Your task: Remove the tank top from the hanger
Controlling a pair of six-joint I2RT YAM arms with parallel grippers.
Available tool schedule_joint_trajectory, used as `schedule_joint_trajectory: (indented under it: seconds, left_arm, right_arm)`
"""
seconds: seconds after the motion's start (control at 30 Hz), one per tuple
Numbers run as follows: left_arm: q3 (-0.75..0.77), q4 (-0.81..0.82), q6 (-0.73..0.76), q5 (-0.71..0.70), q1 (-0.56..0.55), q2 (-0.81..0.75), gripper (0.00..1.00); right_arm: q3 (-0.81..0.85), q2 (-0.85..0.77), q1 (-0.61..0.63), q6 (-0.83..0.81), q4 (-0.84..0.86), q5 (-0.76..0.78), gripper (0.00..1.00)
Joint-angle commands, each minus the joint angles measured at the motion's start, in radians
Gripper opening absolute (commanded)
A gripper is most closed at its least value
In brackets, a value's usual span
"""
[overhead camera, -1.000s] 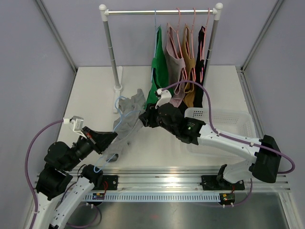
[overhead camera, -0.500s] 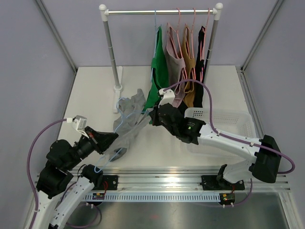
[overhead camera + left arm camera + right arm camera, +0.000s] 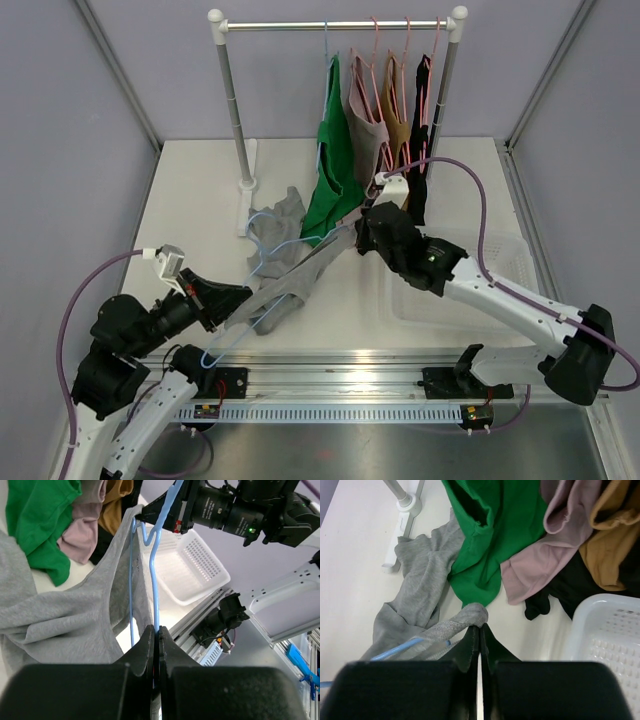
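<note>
A grey tank top (image 3: pixel 280 250) lies partly on the table, still threaded on a light blue hanger (image 3: pixel 245 325). My left gripper (image 3: pixel 235 297) is shut on the hanger's wire (image 3: pixel 156 595) near the table's front left. My right gripper (image 3: pixel 358 232) is shut on the tank top's strap (image 3: pixel 470 616) and holds it stretched up to the right, away from the hanger. In the left wrist view the grey cloth (image 3: pixel 65 625) hangs beside the blue wire.
A clothes rail (image 3: pixel 335 24) at the back carries green (image 3: pixel 330 170), pink, tan and black tops on hangers. A white basket (image 3: pixel 490 270) sits at the right under my right arm. The rail's left post foot (image 3: pixel 247 185) stands by the grey cloth.
My right gripper has moved right and back, pulling the strap taut. The hanger is still threaded through the cloth near my left gripper.
</note>
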Motion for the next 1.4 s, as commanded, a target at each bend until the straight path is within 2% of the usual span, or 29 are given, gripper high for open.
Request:
schedule_joint_trajectory:
  seconds: [0.0,0.1,0.2,0.23,0.37,0.47,0.5,0.6,0.67,0.73,0.8,0.83,0.97,1.03,1.1,1.13,1.27,1.37]
  left_arm:
    - [0.06,0.099,-0.012,0.1,-0.001,-0.012,0.0]
    - [0.049,0.197,-0.038,0.136,-0.001,-0.028,0.0]
    - [0.02,0.328,-0.08,0.112,-0.001,-0.045,0.0]
    - [0.014,0.364,-0.086,0.095,-0.001,-0.048,0.0]
    - [-0.027,0.556,-0.106,0.04,-0.001,-0.013,0.0]
    - [-0.066,0.761,-0.129,0.006,-0.001,0.032,0.0]
    - [-0.076,0.885,-0.132,-0.015,-0.001,0.046,0.0]
    - [-0.037,0.996,-0.085,-0.101,-0.001,0.121,0.0]
    - [0.005,0.998,-0.014,-0.167,-0.001,0.161,0.0]
    - [0.078,0.965,0.041,-0.331,-0.001,0.216,0.0]
    - [0.149,0.828,0.067,-0.507,-0.001,0.295,0.0]
    - [0.219,0.788,0.102,-0.529,-0.001,0.322,0.0]
    - [0.229,0.697,0.147,-0.549,-0.003,0.397,0.0]
    - [0.122,0.751,0.152,-0.513,-0.001,0.374,0.0]
    - [0.021,0.934,0.138,-0.465,-0.001,0.341,0.0]
    - [-0.03,0.997,0.135,-0.46,-0.001,0.313,0.0]
    - [-0.166,1.183,0.169,-0.491,-0.003,0.279,0.0]
    - [-0.179,1.217,0.212,-0.523,-0.003,0.282,0.0]
  right_arm:
    - [0.008,-0.072,-0.036,-0.011,-0.09,0.036,0.0]
    - [0.014,-0.126,-0.051,-0.015,-0.121,-0.034,0.0]
    - [0.014,-0.184,-0.051,-0.025,-0.113,-0.214,0.0]
    - [0.003,-0.206,-0.051,-0.016,-0.101,-0.319,0.0]
    - [-0.069,-0.333,-0.051,0.038,0.009,-0.553,0.0]
    - [-0.087,-0.359,-0.051,0.07,0.051,-0.702,0.0]
    - [-0.086,-0.358,-0.051,0.083,0.071,-0.807,0.0]
    - [-0.061,-0.332,-0.009,0.108,0.08,-0.924,0.0]
    - [-0.025,-0.31,0.061,0.076,0.046,-0.911,0.0]
    - [0.038,-0.297,0.139,0.032,-0.035,-0.828,0.0]
    - [0.06,-0.292,0.151,0.024,-0.095,-0.752,0.0]
    - [0.064,-0.292,0.153,0.012,-0.119,-0.665,0.0]
    - [0.02,-0.309,0.154,-0.01,-0.12,-0.624,0.0]
    - [-0.015,-0.309,0.157,-0.012,-0.057,-0.738,0.0]
    - [-0.035,-0.284,0.159,-0.001,0.012,-0.849,0.0]
    - [-0.029,-0.254,0.162,-0.004,0.009,-0.849,0.0]
    - [-0.014,-0.243,0.191,-0.021,-0.088,-0.734,0.0]
    - [-0.02,-0.276,0.193,-0.018,-0.18,-0.626,0.0]
